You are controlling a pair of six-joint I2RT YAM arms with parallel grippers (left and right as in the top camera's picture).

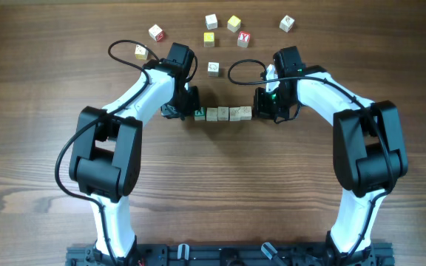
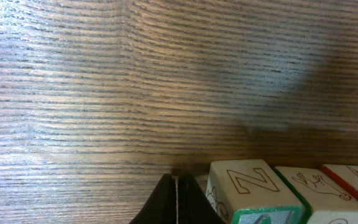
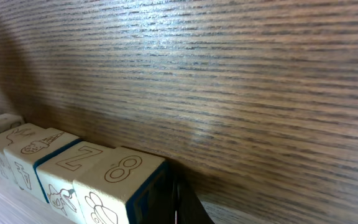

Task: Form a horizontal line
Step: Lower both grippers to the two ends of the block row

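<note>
Status: the horizontal line [image 1: 224, 114] sits mid-table between the two arms. I count five cubes from overhead, edge to edge, with the green-faced cube [image 1: 199, 114] at the left end.

Left gripper [image 1: 177, 111] has its fingers pressed together and holds nothing. It's parked just beside the green end. In the left wrist view the tips [image 2: 176, 190] are down at table [image 1: 43, 111] level next to that cube. I can't confirm contact.

Right gripper [image 1: 266, 109] is likewise closed and empty, just beside the opposite end cube [image 3: 123, 177].

Handling, my read:
- The cubes are small wooden blocks, so light and rigid, with no crush risk.
- Smooth faces on smooth wood mean they'll slide at a nudge.
- Nothing joins the row, so an off-axis push will likely buckle it or rotate a cube.

To tidy, I'd push squarely on the end faces, low, along the row axis. To lift one, I'd pinch two opposite side faces at mid-height from above. Neighbours block the inner faces.

Loose cubes [image 1: 234, 24] lie well apart at the far edge, and one [image 1: 213, 68] is nearer the row.
</note>
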